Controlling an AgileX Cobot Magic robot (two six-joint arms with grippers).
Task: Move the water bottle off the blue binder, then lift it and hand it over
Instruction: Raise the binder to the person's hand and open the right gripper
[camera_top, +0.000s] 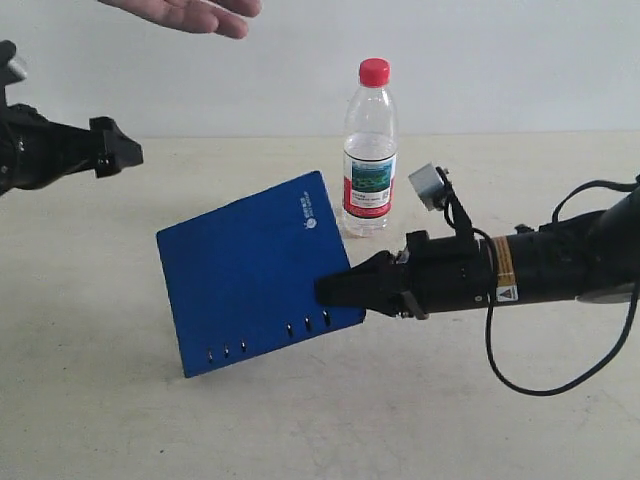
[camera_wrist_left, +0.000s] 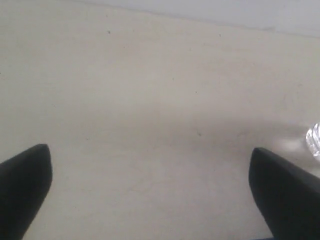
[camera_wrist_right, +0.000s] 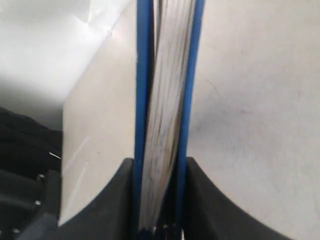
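The blue binder (camera_top: 250, 270) is tilted up off the table, and my right gripper (camera_top: 335, 288) is shut on its right edge near the rivets. In the right wrist view the binder (camera_wrist_right: 167, 100) runs edge-on between both fingers of the gripper (camera_wrist_right: 160, 162), with white pages showing between the blue covers. The water bottle (camera_top: 370, 150) stands upright on the table just behind the binder's far right corner, apart from both grippers. My left gripper (camera_top: 125, 155) hovers at the far left, open and empty. Below it in its wrist view lies only bare table between the fingers (camera_wrist_left: 25, 185).
A person's open hand (camera_top: 200, 15) reaches in at the top left, above my left gripper. The right arm's cable (camera_top: 520, 385) hangs down to the table. The beige table (camera_top: 90, 400) ends at a white wall behind the bottle.
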